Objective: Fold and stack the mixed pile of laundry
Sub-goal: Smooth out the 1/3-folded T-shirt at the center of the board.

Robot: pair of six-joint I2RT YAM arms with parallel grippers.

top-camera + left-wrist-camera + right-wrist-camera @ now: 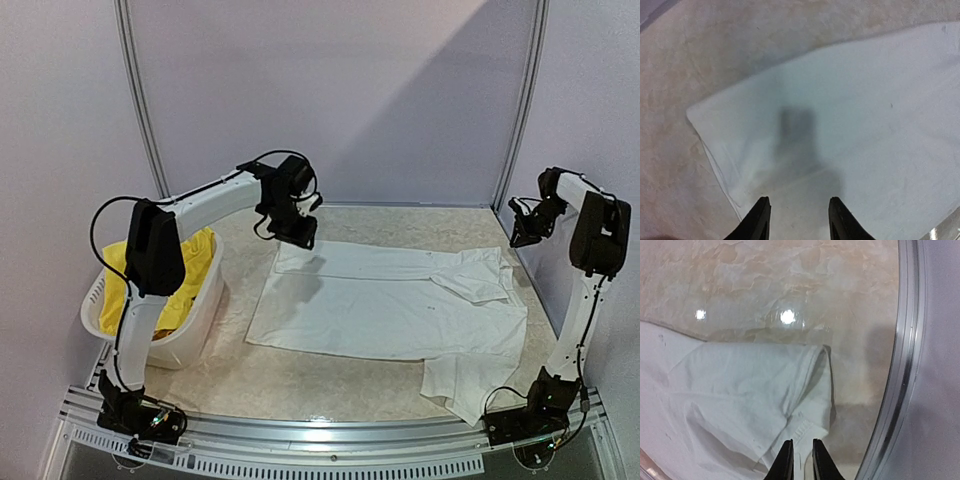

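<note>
A white T-shirt (390,305) lies spread flat on the table, its far edge folded over onto the body. My left gripper (300,238) hovers above the shirt's far left corner (705,117); in the left wrist view it (799,212) is open with only flat white cloth (865,125) beneath. My right gripper (520,238) hangs over the far right sleeve (805,390). Its jaws (801,455) stand a narrow gap apart above the sleeve's hem, and the cloth lies flat. Bright yellow shorts (197,252) fill the basket at left. Navy and pink pieces do not show.
A white slotted basket (190,335) stands at the table's left edge beside the left arm. The shirt's near sleeve (460,385) reaches close to the front rail (330,435). A metal frame post (905,365) and the wall stand right of the right gripper.
</note>
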